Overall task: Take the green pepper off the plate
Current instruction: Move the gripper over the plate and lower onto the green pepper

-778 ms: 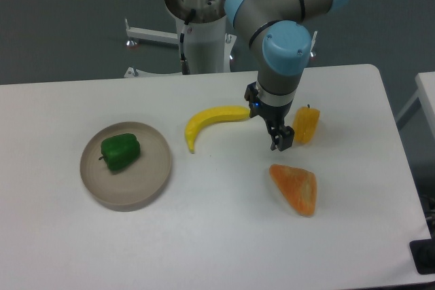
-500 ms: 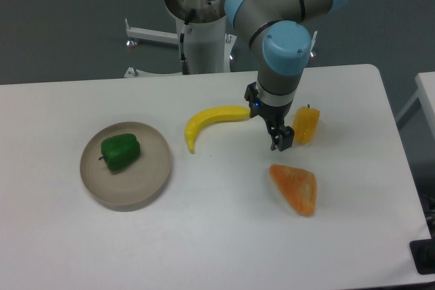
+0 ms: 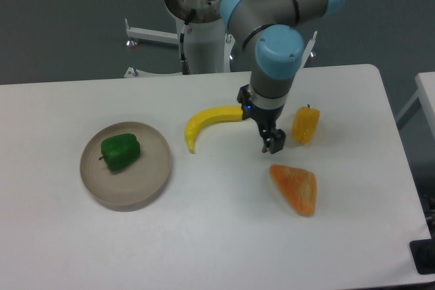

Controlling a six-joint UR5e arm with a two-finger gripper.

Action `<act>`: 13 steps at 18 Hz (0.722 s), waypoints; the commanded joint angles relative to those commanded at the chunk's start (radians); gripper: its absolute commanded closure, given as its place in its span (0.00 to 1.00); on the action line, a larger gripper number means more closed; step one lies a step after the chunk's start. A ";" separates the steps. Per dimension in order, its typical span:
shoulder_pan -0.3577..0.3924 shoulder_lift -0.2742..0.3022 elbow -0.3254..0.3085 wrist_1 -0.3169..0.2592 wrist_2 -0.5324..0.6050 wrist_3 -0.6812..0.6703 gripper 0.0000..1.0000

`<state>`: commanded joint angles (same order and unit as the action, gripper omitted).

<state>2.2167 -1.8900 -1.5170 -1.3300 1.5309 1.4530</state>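
The green pepper (image 3: pixel 121 151) lies on the round beige plate (image 3: pixel 146 181) at the left of the white table, stem toward the left. My gripper (image 3: pixel 272 145) hangs over the table's middle right, far right of the plate, between the banana and the yellow-orange pepper. Its dark fingers point down and nothing shows between them; they are wide open.
A yellow banana (image 3: pixel 207 123) lies just left of the gripper. A yellow-orange pepper (image 3: pixel 306 124) stands just right of it. An orange wedge-shaped piece (image 3: pixel 296 189) lies in front of the gripper. The arm's base (image 3: pixel 202 32) stands behind the table's back edge.
The gripper and wrist have shifted a little to the left, away from the yellow-orange pepper. The objects on the table have not moved.
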 joint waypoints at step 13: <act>-0.287 -0.046 -0.011 0.012 0.002 -0.454 0.00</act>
<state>1.9299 -1.9358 -1.5278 -1.3178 1.5324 0.9987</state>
